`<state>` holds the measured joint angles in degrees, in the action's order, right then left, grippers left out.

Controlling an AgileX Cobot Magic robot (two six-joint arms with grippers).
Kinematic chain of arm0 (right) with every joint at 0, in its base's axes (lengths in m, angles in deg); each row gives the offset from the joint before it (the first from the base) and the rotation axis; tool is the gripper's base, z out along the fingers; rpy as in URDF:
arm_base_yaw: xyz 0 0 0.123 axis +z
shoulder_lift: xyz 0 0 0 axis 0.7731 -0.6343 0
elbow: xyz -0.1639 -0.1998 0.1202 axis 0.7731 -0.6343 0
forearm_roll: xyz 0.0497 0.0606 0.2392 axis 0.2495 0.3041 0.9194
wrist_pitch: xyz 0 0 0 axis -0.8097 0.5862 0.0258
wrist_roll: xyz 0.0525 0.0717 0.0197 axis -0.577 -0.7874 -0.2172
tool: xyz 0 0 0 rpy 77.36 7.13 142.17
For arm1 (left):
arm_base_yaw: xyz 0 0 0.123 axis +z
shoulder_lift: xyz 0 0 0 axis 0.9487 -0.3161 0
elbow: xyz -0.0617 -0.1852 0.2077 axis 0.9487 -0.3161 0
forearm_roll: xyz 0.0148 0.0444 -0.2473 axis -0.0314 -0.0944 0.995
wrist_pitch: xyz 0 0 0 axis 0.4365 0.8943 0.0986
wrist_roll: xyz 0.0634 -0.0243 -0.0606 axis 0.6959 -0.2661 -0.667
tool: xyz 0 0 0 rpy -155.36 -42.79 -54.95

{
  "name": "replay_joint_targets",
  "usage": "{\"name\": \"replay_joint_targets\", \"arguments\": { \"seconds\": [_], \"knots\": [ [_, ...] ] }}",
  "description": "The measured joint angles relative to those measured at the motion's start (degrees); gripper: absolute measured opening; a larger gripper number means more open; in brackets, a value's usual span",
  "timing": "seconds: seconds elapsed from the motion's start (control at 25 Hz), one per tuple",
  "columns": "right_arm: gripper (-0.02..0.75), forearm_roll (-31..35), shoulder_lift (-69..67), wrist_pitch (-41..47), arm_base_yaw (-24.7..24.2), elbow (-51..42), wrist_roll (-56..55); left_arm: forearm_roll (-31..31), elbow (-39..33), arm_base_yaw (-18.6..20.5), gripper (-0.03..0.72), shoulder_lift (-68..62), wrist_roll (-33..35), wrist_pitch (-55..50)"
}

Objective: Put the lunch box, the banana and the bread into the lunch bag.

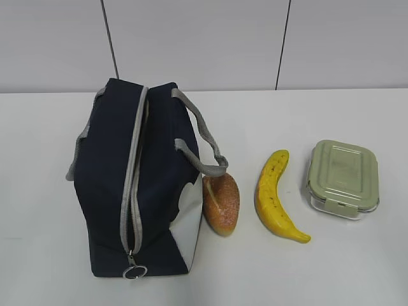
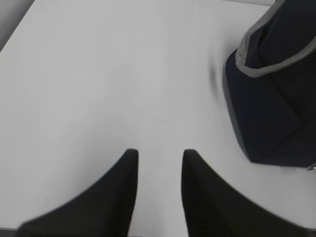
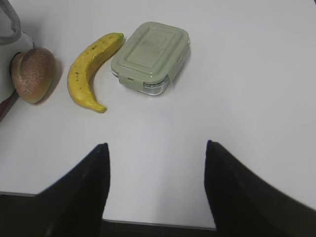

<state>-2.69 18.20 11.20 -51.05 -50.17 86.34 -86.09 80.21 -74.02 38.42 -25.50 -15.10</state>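
on white table (image 1: 51, 268): zipped lunch bag (image 1: 105, 191) at 9 o'clock, bread (image 1: 221, 204) touching it, banana (image 1: 273, 197) centre, lunch box (image 1: 343, 178) at 3 o'clock. probably heavy, slick glass; best gripped across short sides. left gripper (image 2: 159, 154) slightly parted, right gripper (image 3: 157, 146) wide apart, both empty.

**benchrat:** anyone looking at the arms here? the outside camera isn't showing any of the robot, only the wrist cams are catching bits of it.

**servo_sam:** yeah, all I'm seeing is fingers. The left gripper (image 2: 159, 154) is showing two matte black fingers (image 2: 116, 197), wide at the bottom edge and curving in to rounded tips, a bit blurry from being so close to the lens.

**benchrat:** the right gripper (image 3: 156, 145) is looking the same, plain black fingers (image 3: 81, 190), smooth, tapering upward.

**servo_sam:** no screws, cables or markings are showing up on either pair. Can't tell the material, it's just reading as dull black.
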Motion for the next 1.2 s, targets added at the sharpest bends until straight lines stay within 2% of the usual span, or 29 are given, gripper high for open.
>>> {"name": "replay_joint_targets", "arguments": {
  "seconds": [0.24, 0.4, 0.8, 1.2],
  "knots": [
    [0.451, 0.00, 0.00, 0.00, 0.00, 0.00, 0.00, 2.23, 2.60, 0.00, 0.238, -11.40, 0.00, 0.62],
    [0.451, 0.00, 0.00, 0.00, 0.00, 0.00, 0.00, 4.22, 7.43, 0.00, 0.239, -21.79, 0.00, 0.96],
    [0.451, 0.00, 0.00, 0.00, 0.00, 0.00, -0.10, 13.64, 21.05, 0.00, 0.254, -44.35, 0.00, 2.38],
    [0.451, 0.00, 0.00, 0.00, 0.00, 0.00, -0.10, 20.76, 29.03, 0.00, 0.287, -62.94, -0.01, 3.15]
  ]
}}
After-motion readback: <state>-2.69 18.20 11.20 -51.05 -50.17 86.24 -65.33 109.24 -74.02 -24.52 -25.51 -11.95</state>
